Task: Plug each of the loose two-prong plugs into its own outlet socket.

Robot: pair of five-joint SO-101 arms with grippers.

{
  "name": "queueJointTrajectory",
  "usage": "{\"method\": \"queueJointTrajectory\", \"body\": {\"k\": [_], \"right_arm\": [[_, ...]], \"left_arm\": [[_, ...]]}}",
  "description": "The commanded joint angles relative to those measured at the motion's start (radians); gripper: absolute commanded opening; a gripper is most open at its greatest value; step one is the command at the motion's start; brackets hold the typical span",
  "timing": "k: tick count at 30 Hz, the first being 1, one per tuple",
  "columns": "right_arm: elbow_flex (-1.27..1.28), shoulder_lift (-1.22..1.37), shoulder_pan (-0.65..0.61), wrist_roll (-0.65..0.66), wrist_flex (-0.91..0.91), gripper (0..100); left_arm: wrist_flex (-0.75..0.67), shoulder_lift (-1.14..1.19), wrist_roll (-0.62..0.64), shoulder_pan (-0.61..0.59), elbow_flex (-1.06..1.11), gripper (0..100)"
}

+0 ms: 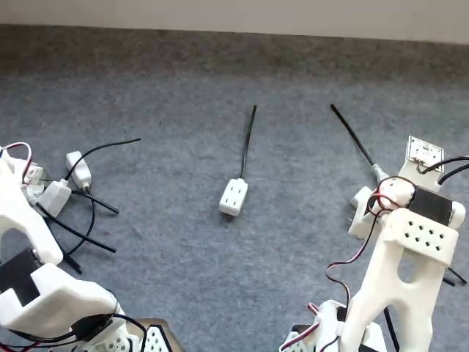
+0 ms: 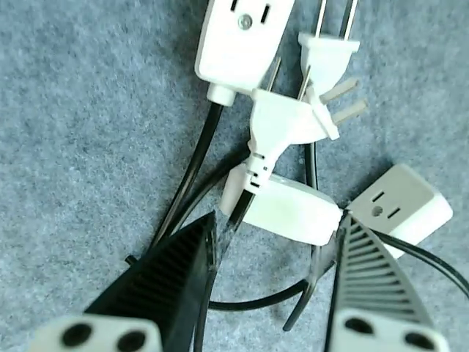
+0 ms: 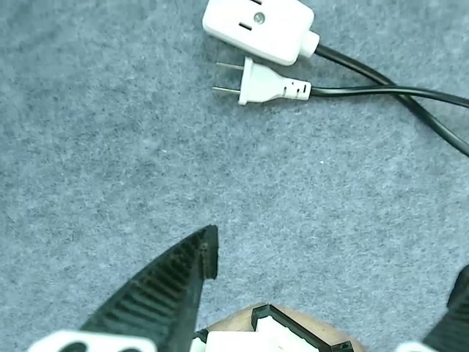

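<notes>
A tangle of white plugs, sockets and black cords lies near the left edge of the grey-carpeted worktop (image 1: pixel 183 279). The left arm (image 1: pixel 26 220) bends down over the tangle from the near-left corner. In its wrist view the left gripper (image 2: pixel 278 226) hangs low with its fingers part open, one on each side of a white block (image 2: pixel 293 213). I cannot tell whether that block is a plug or a socket, nor whether the fingers touch it.

Just past the block lies an angled plug (image 2: pixel 282 121) with its two prongs bare and its strain relief against the block. Beside it is a second loose plug (image 2: pixel 327 55), also unplugged. A flat socket (image 2: pixel 245 33) lies slots-up against the angled plug. A smaller socket end (image 2: pixel 399 209) sits just beside one finger, slots showing.

At the worktop's middle a middle socket (image 1: pixel 234 196) lies alone. Its cord (image 1: pixel 248 143) runs straight toward the far edge.

The right arm (image 1: pixel 407 249) rises from the near-right corner and leans over the right side. The right gripper (image 3: pixel 337 260) has its fingers released, wide apart and grasping nothing, above bare carpet. Ahead of it a right-hand socket (image 3: pixel 256 29) and a slim plug (image 3: pixel 267 89) lie just beside each other. The slim plug's prongs are bare, and both cords trail off the same way.
</notes>
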Motion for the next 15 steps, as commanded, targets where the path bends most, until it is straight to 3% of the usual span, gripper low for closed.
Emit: {"method": "queueJointTrajectory", "body": {"k": [1,6,15], "right_arm": [[-0.005,-0.01,0.002,0.012,-0.015,45.4],[-0.005,-0.01,0.002,0.012,-0.015,45.4],[-0.005,-0.01,0.002,0.012,-0.015,45.4]], "left_arm": [[-0.077,-0.004,0.0,-0.045,0.013,26],[-0.132,0.05,-0.005,-0.045,0.022,26],[-0.123,0.305,-0.037,-0.048,-0.153,26]]}}
